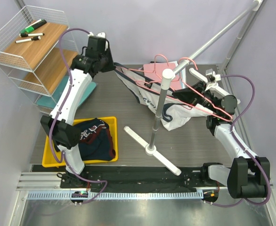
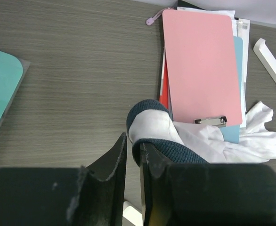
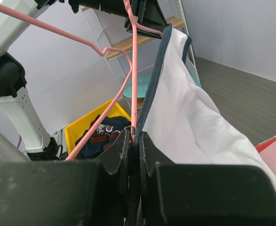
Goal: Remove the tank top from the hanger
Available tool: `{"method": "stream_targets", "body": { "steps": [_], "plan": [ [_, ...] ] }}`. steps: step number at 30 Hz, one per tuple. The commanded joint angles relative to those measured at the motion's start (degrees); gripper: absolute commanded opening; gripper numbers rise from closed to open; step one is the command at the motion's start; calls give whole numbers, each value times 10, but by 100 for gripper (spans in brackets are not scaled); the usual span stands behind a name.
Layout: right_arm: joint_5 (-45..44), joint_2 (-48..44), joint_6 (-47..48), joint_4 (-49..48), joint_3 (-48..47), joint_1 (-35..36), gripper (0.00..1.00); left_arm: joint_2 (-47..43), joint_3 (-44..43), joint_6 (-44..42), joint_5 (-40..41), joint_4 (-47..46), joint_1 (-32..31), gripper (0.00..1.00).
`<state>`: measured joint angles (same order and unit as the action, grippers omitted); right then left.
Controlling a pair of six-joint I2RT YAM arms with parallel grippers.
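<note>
The white tank top (image 1: 175, 115) with navy trim is stretched between my two grippers above the table. My left gripper (image 1: 113, 66) is slightly open at its navy strap (image 2: 150, 107) at the back left, and the white cloth (image 2: 194, 136) trails off to the right. The pink wire hanger (image 1: 208, 106) is still inside the top. My right gripper (image 1: 198, 92) is shut on the hanger wire (image 3: 134, 70) together with the navy edge of the tank top (image 3: 190, 122). The jaws of the right gripper are pressed close.
A white rack pole (image 1: 159, 108) on a cross base stands mid-table in front of the top. A yellow bin (image 1: 51, 157) with dark clothes is at the front left. A pink clipboard (image 2: 201, 66) on papers lies under the top. A wire shelf (image 1: 29, 42) stands at the back left.
</note>
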<state>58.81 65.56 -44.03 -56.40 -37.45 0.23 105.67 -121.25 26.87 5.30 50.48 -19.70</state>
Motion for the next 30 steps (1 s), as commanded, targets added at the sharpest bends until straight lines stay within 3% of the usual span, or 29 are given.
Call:
{"method": "stream_targets", "body": {
  "steps": [1,3,10,13,19,24,28,30],
  "plan": [
    [-14,-23,-8,-63,-7,-2,1,-33,3,5,16,-11,15,16],
    [-12,-19,-7,-65,-5,-2,1,-47,10,4,11,-11,14,19],
    [-11,-8,-8,-78,1,-2,1,-107,57,-8,10,-24,15,45],
    [-6,-1,-26,-101,-1,-2,1,-116,64,-14,17,-20,15,51],
    [2,-2,-45,-116,-5,-2,1,-91,33,-37,17,-23,16,54],
    [9,-6,-51,-120,-5,-2,1,-71,18,-36,12,-13,29,38],
    [13,-1,-55,-126,-3,-2,1,-68,8,-36,25,-12,36,15],
    [18,4,-69,-148,0,-2,1,-62,-5,-38,36,-3,40,8]
  ]
}}
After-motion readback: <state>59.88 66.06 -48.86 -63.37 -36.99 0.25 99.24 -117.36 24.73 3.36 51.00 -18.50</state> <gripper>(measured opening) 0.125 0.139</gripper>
